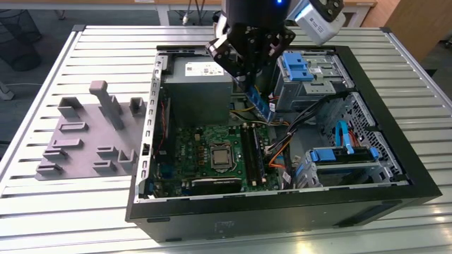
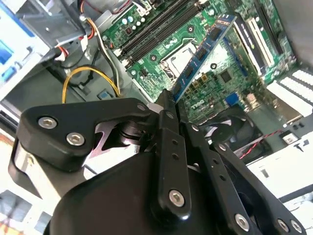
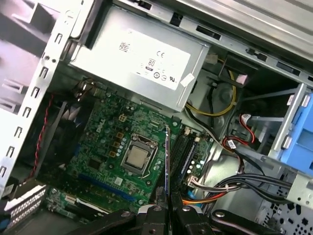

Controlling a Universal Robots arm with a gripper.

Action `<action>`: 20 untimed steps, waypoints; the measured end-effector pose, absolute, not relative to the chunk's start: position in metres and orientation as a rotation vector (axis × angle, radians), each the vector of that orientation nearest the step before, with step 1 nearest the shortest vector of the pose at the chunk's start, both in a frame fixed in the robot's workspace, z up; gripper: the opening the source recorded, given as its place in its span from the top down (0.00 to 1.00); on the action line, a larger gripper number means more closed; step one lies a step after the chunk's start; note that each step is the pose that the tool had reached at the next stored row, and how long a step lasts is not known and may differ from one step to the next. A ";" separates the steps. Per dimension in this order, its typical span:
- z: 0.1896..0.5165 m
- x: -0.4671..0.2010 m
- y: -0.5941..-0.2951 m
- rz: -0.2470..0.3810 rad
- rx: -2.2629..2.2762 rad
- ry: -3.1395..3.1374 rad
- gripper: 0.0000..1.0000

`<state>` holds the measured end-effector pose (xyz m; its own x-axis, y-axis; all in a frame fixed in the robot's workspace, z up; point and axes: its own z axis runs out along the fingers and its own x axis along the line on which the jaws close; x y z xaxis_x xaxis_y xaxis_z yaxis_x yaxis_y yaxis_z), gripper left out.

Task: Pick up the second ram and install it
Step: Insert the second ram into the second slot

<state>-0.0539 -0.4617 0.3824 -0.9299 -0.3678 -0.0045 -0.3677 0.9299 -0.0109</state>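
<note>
My gripper [image 1: 247, 79] hangs over the open computer case [image 1: 152, 132], shut on the second ram [image 1: 261, 101]. The ram is a thin blue strip with black chips, held by one end and slanting down toward the motherboard [image 1: 205, 153]. In the second wrist view the ram [image 2: 203, 51] reaches out from the gripper [image 2: 166, 105] above the board. It appears edge-on in the first wrist view, where the ram [image 3: 167, 161] rises from the gripper [image 3: 166, 211] beside the long black slots [image 3: 183, 152]. The ram is above the slots [image 1: 253, 153], not touching them.
A grey power supply [image 1: 198, 87] fills the case's far corner. Blue drive cages [image 1: 304, 66] and loose cables [image 1: 282, 145] crowd the exterior view's right side. The processor socket [image 1: 221, 156] sits beside the slots. A grey plastic holder tray [image 1: 84, 137] lies on the slatted table.
</note>
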 end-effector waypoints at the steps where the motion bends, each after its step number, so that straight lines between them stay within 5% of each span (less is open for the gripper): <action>1: 0.382 -0.054 -0.462 -0.016 -0.559 3.085 0.86; 20: 0.378 -0.054 -0.462 -0.019 -0.027 3.137 0.86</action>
<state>-0.0539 -0.4617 0.3783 -0.9998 -0.0172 -0.0042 -0.0171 0.9998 -0.0124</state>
